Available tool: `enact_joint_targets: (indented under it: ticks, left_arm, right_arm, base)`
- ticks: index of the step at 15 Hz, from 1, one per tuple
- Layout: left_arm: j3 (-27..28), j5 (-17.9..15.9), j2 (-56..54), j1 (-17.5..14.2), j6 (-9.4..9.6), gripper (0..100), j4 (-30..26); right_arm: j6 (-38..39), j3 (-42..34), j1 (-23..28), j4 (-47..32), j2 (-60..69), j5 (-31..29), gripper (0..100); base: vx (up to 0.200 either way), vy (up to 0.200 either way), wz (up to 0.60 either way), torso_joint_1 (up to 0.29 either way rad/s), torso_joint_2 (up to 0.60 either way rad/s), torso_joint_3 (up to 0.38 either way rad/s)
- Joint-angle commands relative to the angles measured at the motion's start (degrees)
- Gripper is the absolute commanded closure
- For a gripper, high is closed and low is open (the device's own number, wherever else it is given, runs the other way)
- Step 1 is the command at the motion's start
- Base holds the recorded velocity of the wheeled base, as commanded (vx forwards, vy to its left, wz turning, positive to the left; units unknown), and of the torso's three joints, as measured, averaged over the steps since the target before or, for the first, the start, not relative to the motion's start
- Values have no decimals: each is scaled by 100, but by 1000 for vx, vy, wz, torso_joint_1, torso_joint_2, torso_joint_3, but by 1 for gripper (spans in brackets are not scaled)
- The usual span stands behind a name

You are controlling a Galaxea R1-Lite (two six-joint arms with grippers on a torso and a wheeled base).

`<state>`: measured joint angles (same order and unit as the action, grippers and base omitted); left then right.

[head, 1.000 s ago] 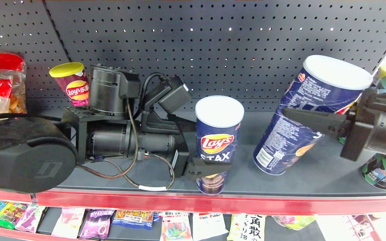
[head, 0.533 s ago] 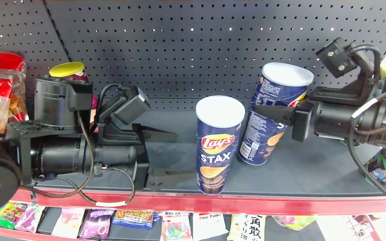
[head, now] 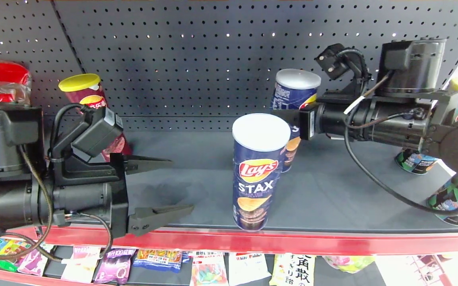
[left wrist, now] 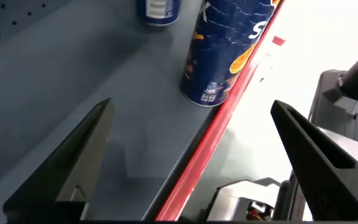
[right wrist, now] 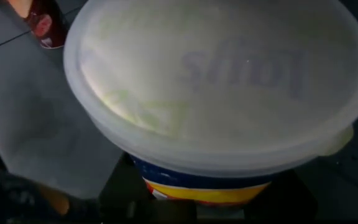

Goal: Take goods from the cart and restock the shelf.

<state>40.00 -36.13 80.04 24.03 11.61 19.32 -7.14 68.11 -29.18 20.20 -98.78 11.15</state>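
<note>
The right gripper (head: 292, 118) is clamped on the far chip can (head: 295, 93), just behind the front chip can (head: 257, 171), which stands at the near edge of the shelf (head: 332, 242).
The far chip can is nearly upright, with its long axis vertical, and is gripped from the right. It sits beyond and slightly right of the front chip can, close to it. Whether its base rests on the deck cannot be told. Setting it down likely depends on that narrow gap: lower it straight, then draw the fingers out rightward. The left gripper (head: 180, 183), spread wide and empty, hangs at the near edge, apart to the left of the front chip can. The right arm is therefore the one placed to finish.
</note>
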Motion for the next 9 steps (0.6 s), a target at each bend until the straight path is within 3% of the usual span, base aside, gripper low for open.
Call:
enact_joint_targets:
  ticks: [1,9]
  left_arm:
    - [-9,-8,-50,-153,0,0,10]
    - [-36,-17,-41,-232,-18,0,10]
  right_arm:
    - [-6,405,0,28,-528,1,100]
    - [-6,607,-43,274,-809,10,100]
  base:
    - [0,0,0,0,0,0]
    - [0,0,0,0,0,0]
